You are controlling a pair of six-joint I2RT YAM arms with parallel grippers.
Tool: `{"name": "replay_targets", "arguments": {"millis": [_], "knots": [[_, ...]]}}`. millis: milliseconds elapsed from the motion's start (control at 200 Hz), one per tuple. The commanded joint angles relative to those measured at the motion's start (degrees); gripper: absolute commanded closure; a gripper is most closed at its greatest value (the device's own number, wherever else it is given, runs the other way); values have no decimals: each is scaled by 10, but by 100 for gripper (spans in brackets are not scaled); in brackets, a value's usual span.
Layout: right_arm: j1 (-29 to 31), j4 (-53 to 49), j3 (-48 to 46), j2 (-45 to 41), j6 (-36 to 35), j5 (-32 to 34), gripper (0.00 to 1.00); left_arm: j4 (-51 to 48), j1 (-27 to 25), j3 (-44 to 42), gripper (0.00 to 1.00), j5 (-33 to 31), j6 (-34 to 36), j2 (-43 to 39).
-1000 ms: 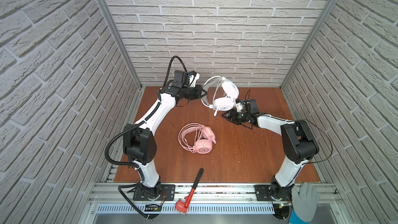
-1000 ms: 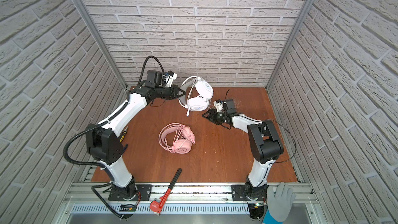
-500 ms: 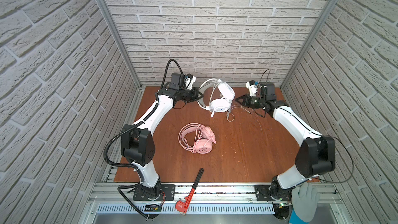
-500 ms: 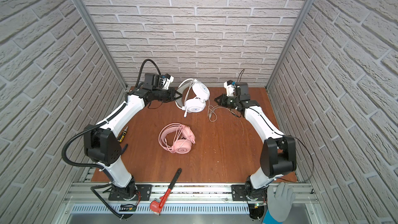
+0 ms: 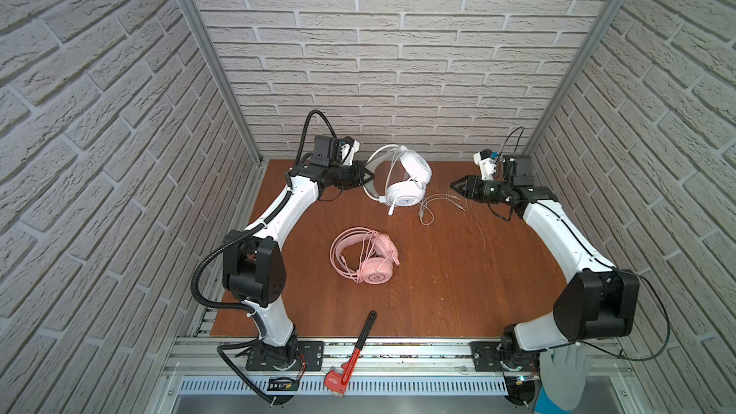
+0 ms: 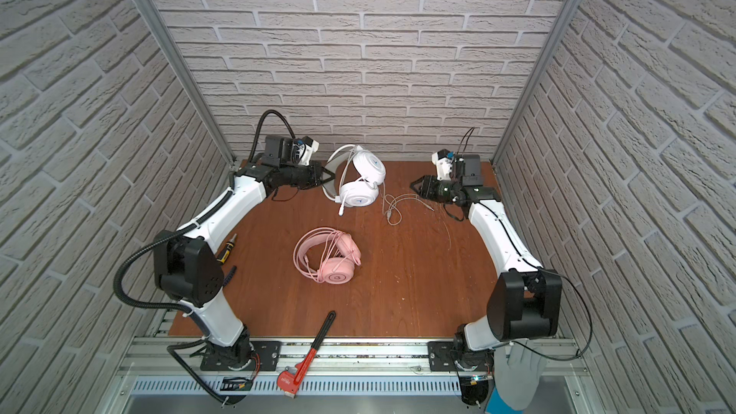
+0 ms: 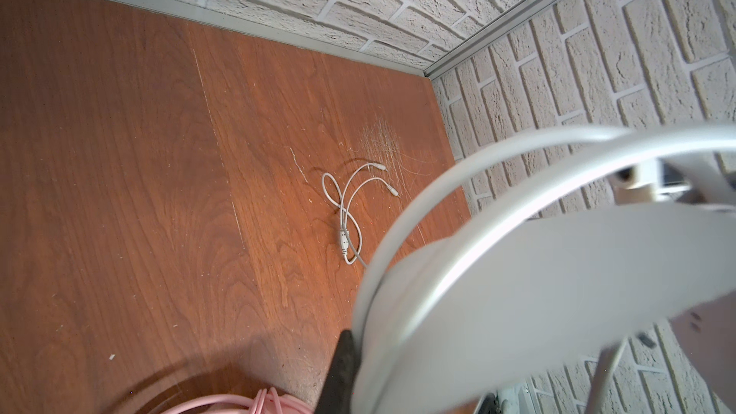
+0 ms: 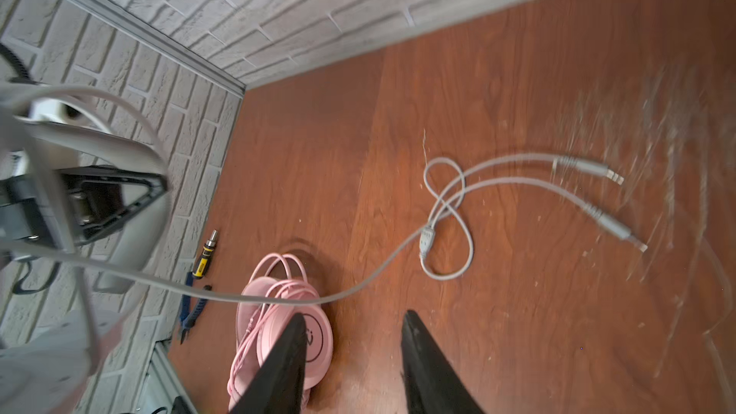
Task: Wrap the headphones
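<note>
Headphones, white pair [image 5: 408,183]: cable tail [image 8: 427,237] loose

Left gripper [image 5: 367,178] is clamped on its headband at the tabletop's [image 5: 458,280] back. Right gripper [image 8: 352,318], jaws apart and empty, faces the cable tail; pinch near the split, then loop. Both arms stretch forward, raised. Pink pair [image 5: 368,256] lies mid-tabletop.
</note>
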Motion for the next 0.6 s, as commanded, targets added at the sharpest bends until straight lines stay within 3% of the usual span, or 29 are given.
{"name": "replay_targets", "arguments": {"millis": [0, 225, 595], "knots": [[7, 76, -42, -9, 41, -48, 53, 28, -2, 12, 100, 30, 1, -17], [49, 167, -117, -20, -13, -54, 37, 40, -4, 18, 100, 31, -17, -6], [139, 292, -203, -46, -123, 24, 36, 21, -7, 40, 100, 26, -20, 6]]}}
